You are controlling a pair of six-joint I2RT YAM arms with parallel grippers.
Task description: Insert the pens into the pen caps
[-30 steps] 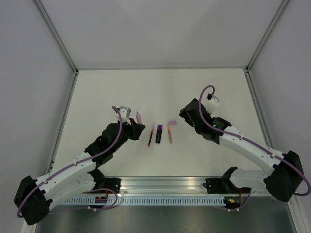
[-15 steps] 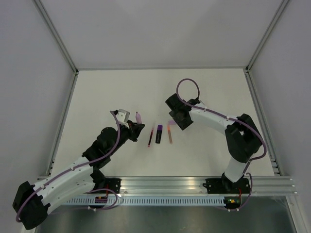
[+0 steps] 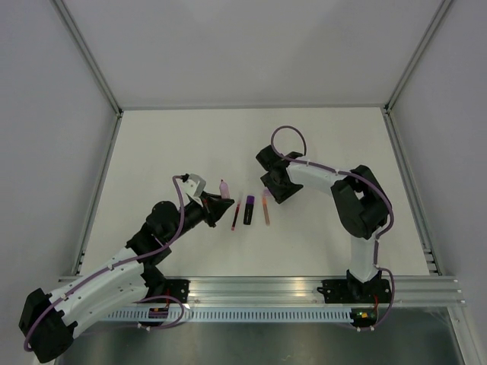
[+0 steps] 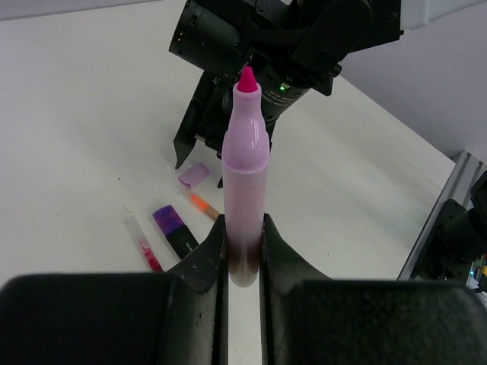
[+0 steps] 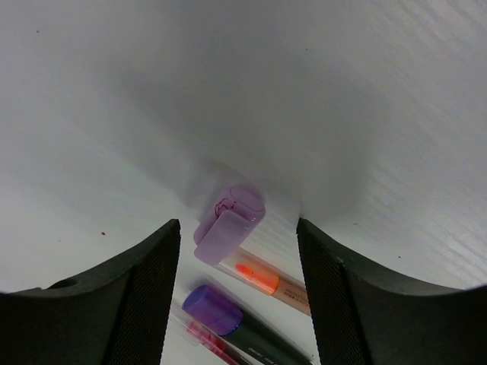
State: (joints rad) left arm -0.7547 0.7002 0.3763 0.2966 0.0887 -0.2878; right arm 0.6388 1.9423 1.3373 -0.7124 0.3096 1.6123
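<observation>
My left gripper (image 4: 243, 251) is shut on the butt end of a pale pink pen (image 4: 245, 167), whose bare magenta tip points up and away; from above, this gripper (image 3: 223, 199) sits left of the row of pens. A pale purple pen cap (image 5: 228, 220) lies on the table between the fingers of my open right gripper (image 5: 237, 232), touching neither. Beside the cap lie an orange pen (image 5: 266, 280), a black pen with a purple end (image 5: 221, 312) and a thin red pen (image 3: 235, 215). In the top view the right gripper (image 3: 272, 186) hides most of the cap.
The white table (image 3: 167, 144) is walled by grey panels with a metal rail (image 3: 304, 289) along the near edge. In the left wrist view the right arm (image 4: 259, 46) looms just beyond the held pen, close above the cap (image 4: 194, 174).
The right arm has swung left and down, so its open fingers now straddle the cap. The left arm shifted slightly right with the pink pen still held.
</observation>
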